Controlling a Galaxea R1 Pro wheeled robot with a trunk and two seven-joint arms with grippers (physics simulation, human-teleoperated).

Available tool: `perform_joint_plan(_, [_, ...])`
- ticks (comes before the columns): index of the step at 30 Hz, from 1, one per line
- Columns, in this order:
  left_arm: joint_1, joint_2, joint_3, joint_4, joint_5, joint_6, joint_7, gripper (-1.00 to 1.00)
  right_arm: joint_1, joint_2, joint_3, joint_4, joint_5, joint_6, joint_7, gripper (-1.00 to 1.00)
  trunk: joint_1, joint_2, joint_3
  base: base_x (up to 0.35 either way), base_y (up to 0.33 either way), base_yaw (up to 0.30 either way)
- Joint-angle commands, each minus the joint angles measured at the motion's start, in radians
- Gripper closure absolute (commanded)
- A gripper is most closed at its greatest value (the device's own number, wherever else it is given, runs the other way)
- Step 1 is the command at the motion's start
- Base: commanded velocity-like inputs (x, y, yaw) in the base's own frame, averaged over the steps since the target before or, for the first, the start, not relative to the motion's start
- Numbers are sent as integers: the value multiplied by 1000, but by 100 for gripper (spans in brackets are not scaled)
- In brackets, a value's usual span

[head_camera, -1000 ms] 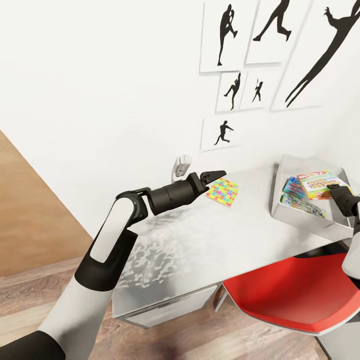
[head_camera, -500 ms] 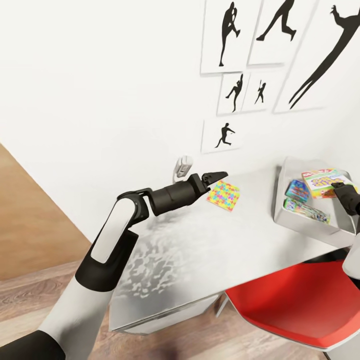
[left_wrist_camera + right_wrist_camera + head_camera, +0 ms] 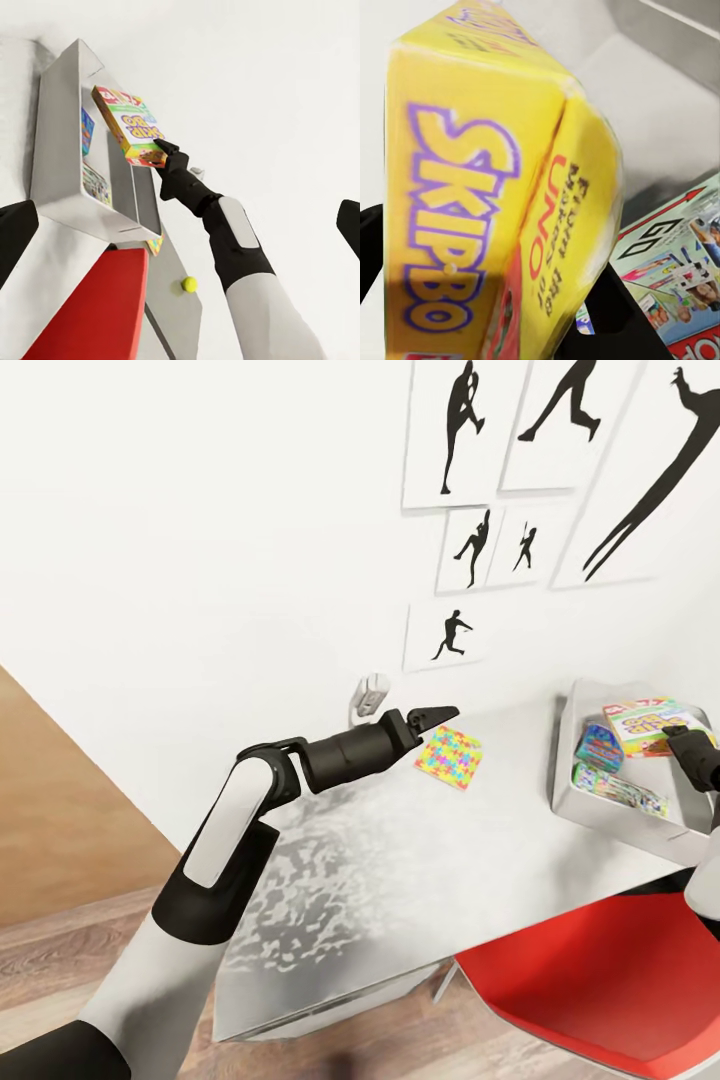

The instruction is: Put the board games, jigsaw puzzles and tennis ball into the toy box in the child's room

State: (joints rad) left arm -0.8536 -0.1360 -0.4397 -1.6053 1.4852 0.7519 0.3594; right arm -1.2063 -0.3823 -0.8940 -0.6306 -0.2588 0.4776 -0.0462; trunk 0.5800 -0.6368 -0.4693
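Fingers of right gripper (image 3: 166,152) clenched on Skip-Bo box (image 3: 131,126), held tilted over toy box (image 3: 600,812) — yellow face close up in right wrist view (image 3: 487,195). Monopoly box (image 3: 679,277) and small blue game box (image 3: 598,745) lay inside toy box. Left gripper (image 3: 432,714) hovered above jigsaw puzzle (image 3: 449,754) with fingers (image 3: 15,229) spread wide, released. Puzzle lay flat on light grey bench (image 3: 420,860) near wall. Tennis ball (image 3: 190,284) sat on dark grey bench section — beyond red chair (image 3: 600,980).

Glossy printed cardboard Skip-Bo box (image 3: 495,187); matt table (image 3: 430,840)
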Motion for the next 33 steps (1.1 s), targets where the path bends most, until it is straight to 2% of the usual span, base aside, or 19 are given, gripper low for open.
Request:
perform_joint_plan(1, [-1,0,0,-1,11,1,10,-100,-1,0,-2,-1,-12,5,-3,100,0,-1,-2,16,0,0])
perform_joint_plan(24, [-1,-2,-2,-1,10,0,15,-100,1,-1,-2,-1,-14,18,0,100,0,-1,-12,3,0,0])
perform_joint_plan(33, [-1,-2,-6,-1,9,-1,14,-100,3,-6,-2,-1,-15,24,46,100,0,-1,-13,11,0,0])
